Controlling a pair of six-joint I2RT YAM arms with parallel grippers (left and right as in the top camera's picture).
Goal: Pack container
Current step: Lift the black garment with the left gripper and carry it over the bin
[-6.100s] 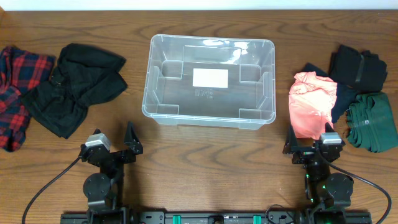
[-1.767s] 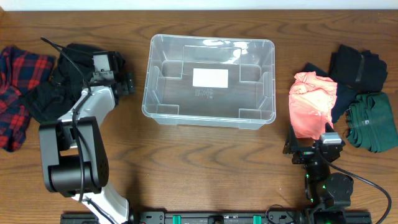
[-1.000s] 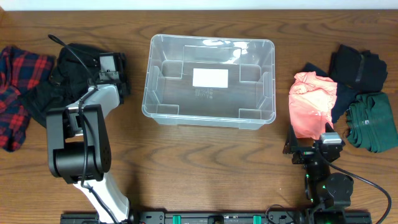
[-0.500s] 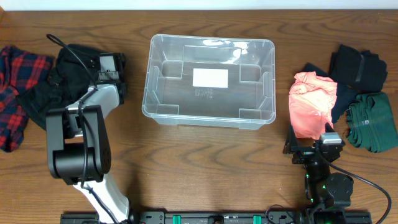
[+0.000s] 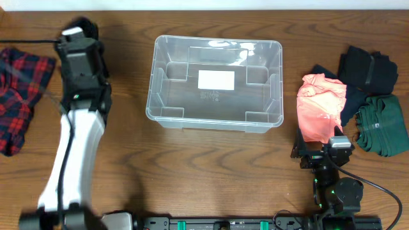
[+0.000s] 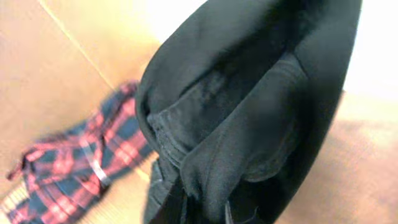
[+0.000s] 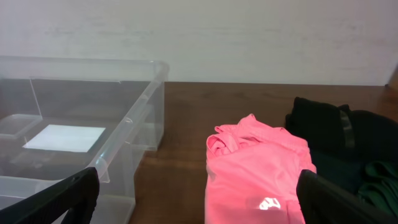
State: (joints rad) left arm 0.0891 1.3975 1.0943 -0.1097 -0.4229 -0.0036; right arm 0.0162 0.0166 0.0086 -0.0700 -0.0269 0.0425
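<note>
A wooden table [image 5: 211, 153] runs back to a pale wall. From overhead, the container [image 5: 151, 83] sits mid-table, empty, with its white label [image 5: 216, 79] showing on the floor. Left of it, the left arm [image 5: 70, 147] reaches up high and blurred. The left gripper [image 5: 78, 35] is near the far edge, beside a plaid shirt [image 5: 19, 96]. Right of the container lie a pink top [image 5: 319, 105], dark clothes [image 5: 367, 70] and a green cloth [image 5: 383, 131]. The right gripper [image 5: 316, 153] sits by the front edge, just short of the pink top.

The left wrist view is filled by a black garment [image 6: 249, 112] hanging clear of the table, with the plaid shirt below and beyond it. The garment hangs long and loose. Carried across too low, its trailing part could catch the container's rim, drape over the wall or shove the light container along. A pinch on 1 fold could also slip in a fast swing and drop the garment short. The fingers are buried in the cloth, so I judge the jaws clamped on a bunched fold.

In the right wrist view the 2 fingers [image 7: 68, 196] stand wide apart and hold nothing. Between them show the pink top and the container's near corner.
</note>
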